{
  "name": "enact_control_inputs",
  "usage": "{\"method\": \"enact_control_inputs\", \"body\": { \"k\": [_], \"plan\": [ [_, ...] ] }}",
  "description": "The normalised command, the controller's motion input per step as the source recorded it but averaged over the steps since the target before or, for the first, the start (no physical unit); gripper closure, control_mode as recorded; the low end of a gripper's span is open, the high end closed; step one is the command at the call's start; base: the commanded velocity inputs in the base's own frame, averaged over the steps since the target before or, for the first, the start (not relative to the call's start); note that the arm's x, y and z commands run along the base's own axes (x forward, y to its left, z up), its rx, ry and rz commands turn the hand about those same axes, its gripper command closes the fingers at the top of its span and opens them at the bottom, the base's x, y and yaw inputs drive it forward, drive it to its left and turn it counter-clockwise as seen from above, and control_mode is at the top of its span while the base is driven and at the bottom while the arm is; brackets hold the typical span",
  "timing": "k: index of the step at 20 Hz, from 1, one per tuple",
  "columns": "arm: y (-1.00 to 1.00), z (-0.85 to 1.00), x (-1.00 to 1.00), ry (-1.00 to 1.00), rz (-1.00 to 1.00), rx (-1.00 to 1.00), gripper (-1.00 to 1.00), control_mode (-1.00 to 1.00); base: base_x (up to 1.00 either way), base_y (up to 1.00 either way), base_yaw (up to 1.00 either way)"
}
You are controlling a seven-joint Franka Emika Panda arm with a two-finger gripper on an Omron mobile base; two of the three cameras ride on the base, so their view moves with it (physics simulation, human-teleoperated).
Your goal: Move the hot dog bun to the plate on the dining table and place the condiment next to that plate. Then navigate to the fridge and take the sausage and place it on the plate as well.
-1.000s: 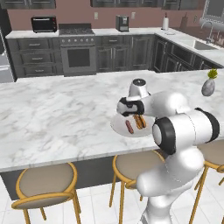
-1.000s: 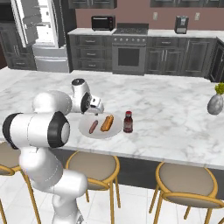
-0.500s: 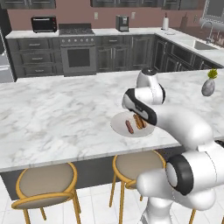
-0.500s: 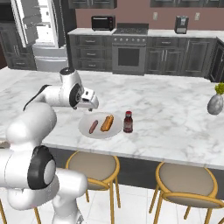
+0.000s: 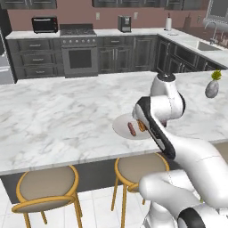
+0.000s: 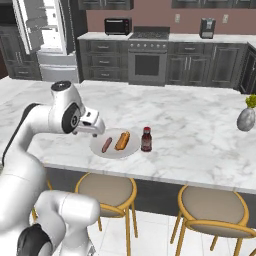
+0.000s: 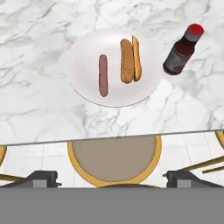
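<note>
Where plate (image 7: 83, 65) sits, sausage (image 7: 103, 75), bun (image 7: 130, 60) inside

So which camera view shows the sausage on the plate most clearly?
The hand view: it looks straight down on the sausage, lying whole on the plate beside the bun. The right base view shows it small; in the left base view the arm crowds it.

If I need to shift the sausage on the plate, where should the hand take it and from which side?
Grip the sausage at its middle, coming straight down from above, fingers closing across its narrow width. It lies flat on the plate, long and thin, with bare plate on one side and a gap to the bun on the other.
</note>
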Motion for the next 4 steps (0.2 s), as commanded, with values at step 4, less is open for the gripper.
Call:
{"method": "enact_control_inputs", "body": {
  "k": [4],
  "plan": [
    [-0.03, 0.05, -1.00, 0.00, 0.00, 0.00, -1.00, -1.00, 0.00, 0.00, 0.00]
  ]
}}
